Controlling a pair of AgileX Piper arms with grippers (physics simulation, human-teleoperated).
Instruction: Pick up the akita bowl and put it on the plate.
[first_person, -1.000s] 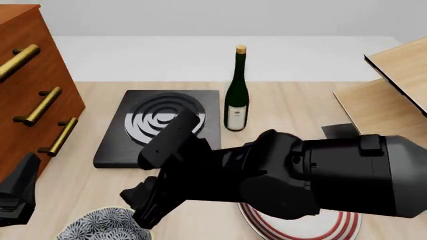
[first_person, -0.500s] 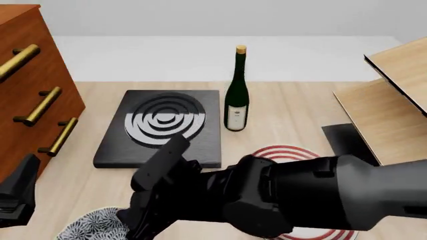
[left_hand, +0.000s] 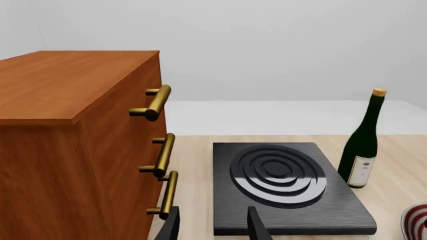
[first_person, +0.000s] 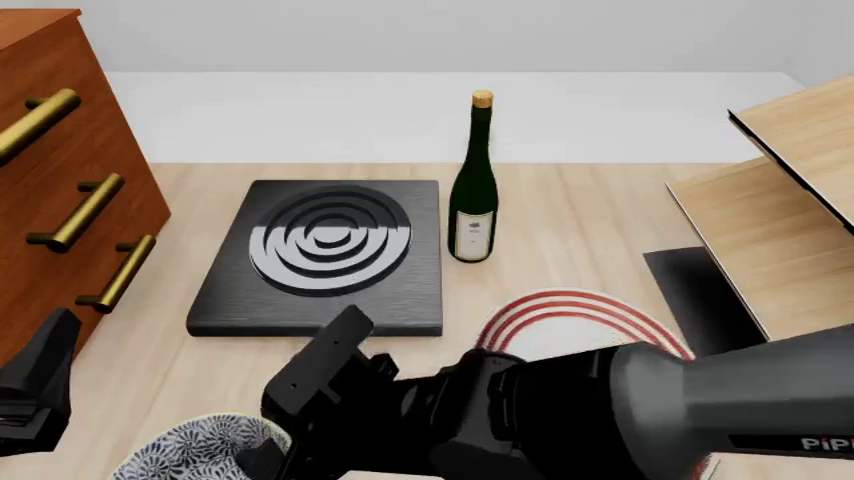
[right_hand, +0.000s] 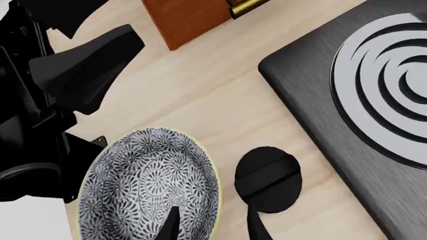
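We are hovering the right gripper (right_hand: 212, 227), fingers apart, astride the akita bowl's (right_hand: 150, 187) far right rim so closing pinches its wall, while the left gripper (left_hand: 212, 226) is idling open and the plate (first_person: 574, 318) is waiting alongside.

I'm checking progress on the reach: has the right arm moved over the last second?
Yes. In the front view the right arm has dropped toward the near table edge, uncovering the stove and more of the plate it overlapped earlier.
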